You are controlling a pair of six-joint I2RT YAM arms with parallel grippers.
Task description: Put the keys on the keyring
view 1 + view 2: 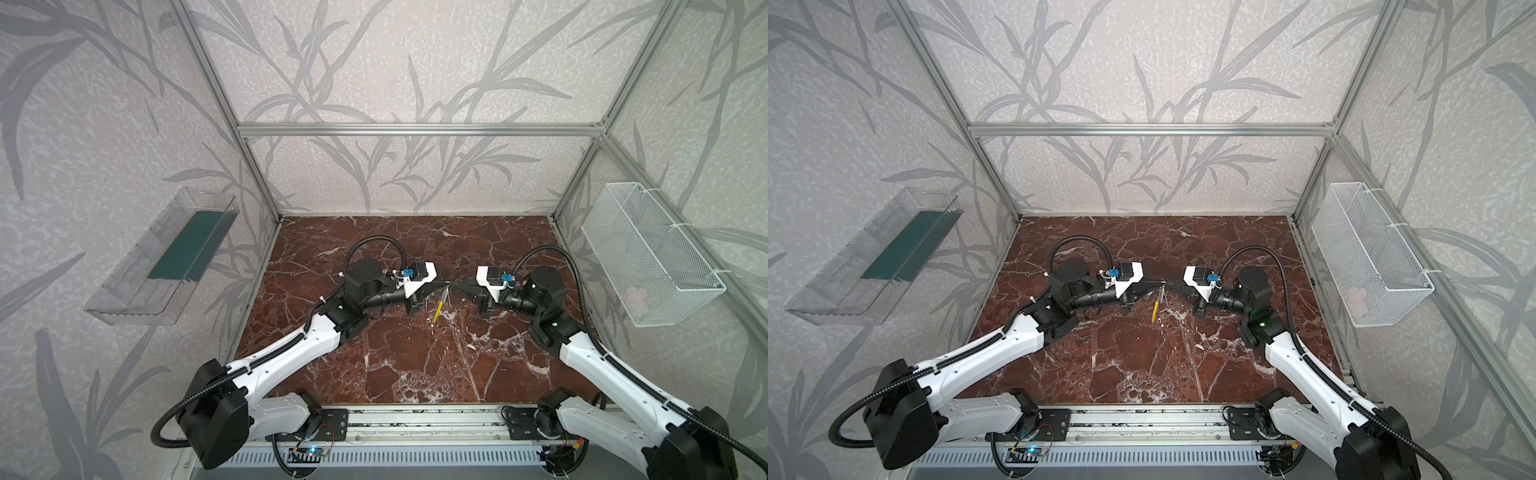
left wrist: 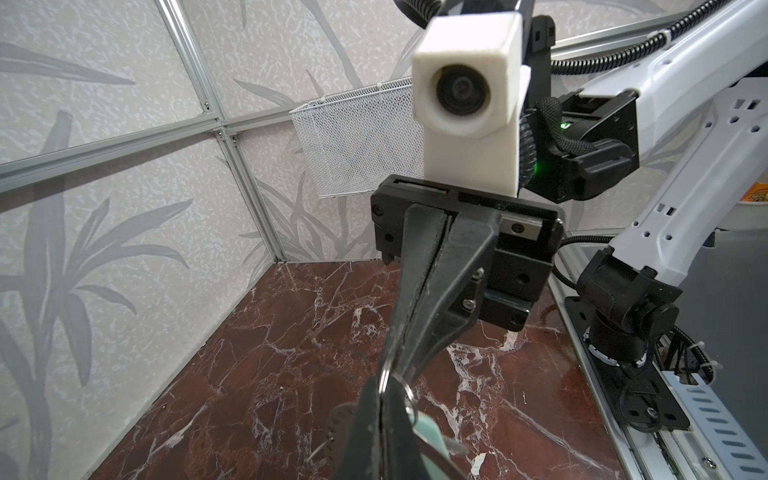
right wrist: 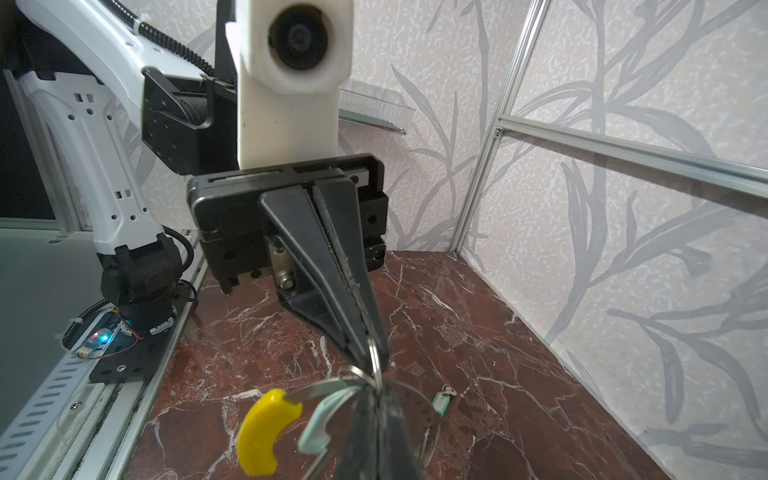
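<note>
While the veined marble counter [image 1: 415,365] lies beneath, the tapered black left hand [image 1: 446,285] and right hand [image 1: 453,286] meet tip to tip, both clamped on the thin grey keyring [image 1: 1155,311]. Its curved yellow sleeve [image 3: 266,432] and one mint oblong key [image 3: 318,428] hang below, and a second key [image 3: 440,402] lies flat on the counter.

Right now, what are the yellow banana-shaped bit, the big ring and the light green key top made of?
The yellow sleeve looks like smooth, glossy plastic: even colour, soft shine. The keyring looks like thin grey metal, because it glints. The key head is pale mint and matte, probably plastic.
</note>
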